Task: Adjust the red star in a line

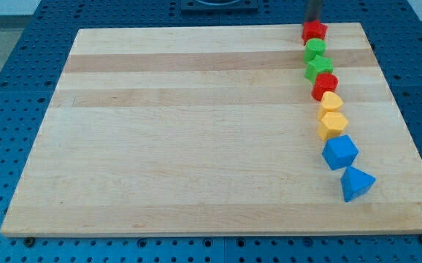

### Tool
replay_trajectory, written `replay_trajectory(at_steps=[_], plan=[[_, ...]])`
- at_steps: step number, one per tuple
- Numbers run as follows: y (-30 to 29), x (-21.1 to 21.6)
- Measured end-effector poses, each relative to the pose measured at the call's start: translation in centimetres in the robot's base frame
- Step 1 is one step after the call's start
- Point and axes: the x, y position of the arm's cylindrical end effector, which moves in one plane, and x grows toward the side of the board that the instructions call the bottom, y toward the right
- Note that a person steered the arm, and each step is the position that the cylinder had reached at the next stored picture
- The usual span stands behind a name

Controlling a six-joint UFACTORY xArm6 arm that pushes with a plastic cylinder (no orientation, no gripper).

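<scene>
The red star [314, 31] lies at the board's top right edge, at the head of a column of blocks. My tip [313, 23] stands right behind the star, on its top side, seemingly touching it. Below the star come a green block [315, 50], a second green block [318, 69], a round red block [325, 85], two yellow blocks [331, 101] [333, 125], a blue block [339, 153] and a blue triangle [357, 183]. The column slants slightly toward the view's bottom right.
The wooden board [182, 131] rests on a blue perforated table [6, 88]. The column runs close to the board's right edge [401, 124].
</scene>
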Motion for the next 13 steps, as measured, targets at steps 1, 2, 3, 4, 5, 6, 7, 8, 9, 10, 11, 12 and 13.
replay_trajectory(at_steps=[1, 2, 3, 4, 5, 6, 7, 8, 9, 10, 11, 12, 13], plan=[[3.8, 0.0], [5.1, 0.0], [5.4, 3.0], [5.4, 3.3], [4.9, 3.3], [4.2, 3.3], [3.7, 3.3], [3.5, 3.3], [3.5, 3.3], [3.1, 3.3], [2.4, 3.3], [2.1, 3.3], [1.6, 3.3]])
